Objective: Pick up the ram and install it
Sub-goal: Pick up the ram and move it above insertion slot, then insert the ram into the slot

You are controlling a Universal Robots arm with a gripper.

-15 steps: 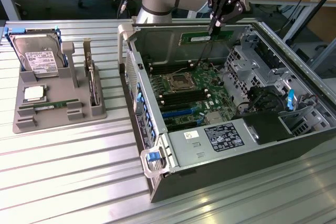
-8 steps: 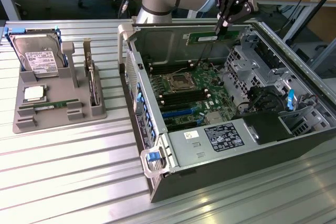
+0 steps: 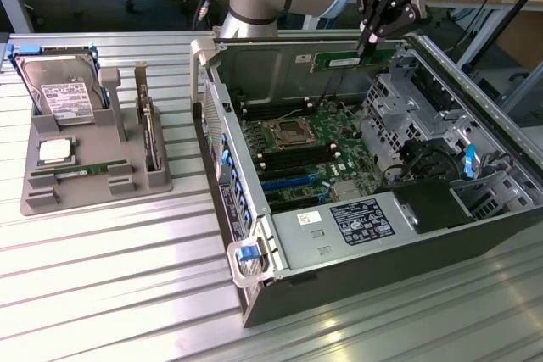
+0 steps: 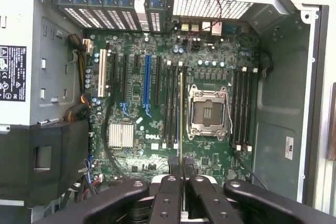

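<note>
1. Green memory stick [image 3: 339, 62] is up in the air, above the far side of the open computer case [image 3: 339, 286]. It lies level, with its long side flat.
2. The claw [image 3: 366, 43] is closed near the middle of the stick and grips it. From the wrist, the black fingers [image 4: 167, 192] squeeze the stick from both sides, so it looks like a thin line.
3. Under the stick is the green board [image 4: 131, 108]. The stick's thin edge lines up with the long black slots [image 4: 170, 98], just beside the silver socket [image 4: 208, 111].
4. Other things are close by on the board: a blue slot [image 4: 146, 80], a white slot [image 4: 102, 74] and a small silver block with fins [image 4: 122, 136]. Thin wires [image 4: 79, 106] bunch at the board's edge, near the white slot.
5. White letters on the board spell "DELL" [image 4: 153, 138]. A black label [image 4: 11, 73] on the grey box beside the board has tiny print I cannot read.
6. At the exterior view's left, well apart from the case, a grey tray [image 3: 85, 199] sits on the metal table [image 3: 110, 294]. A second stick [image 3: 81, 171] lies flat in it. The tray also holds a hard drive [image 3: 58, 91] with a white label and a square silver chip [image 3: 55, 151].
</note>
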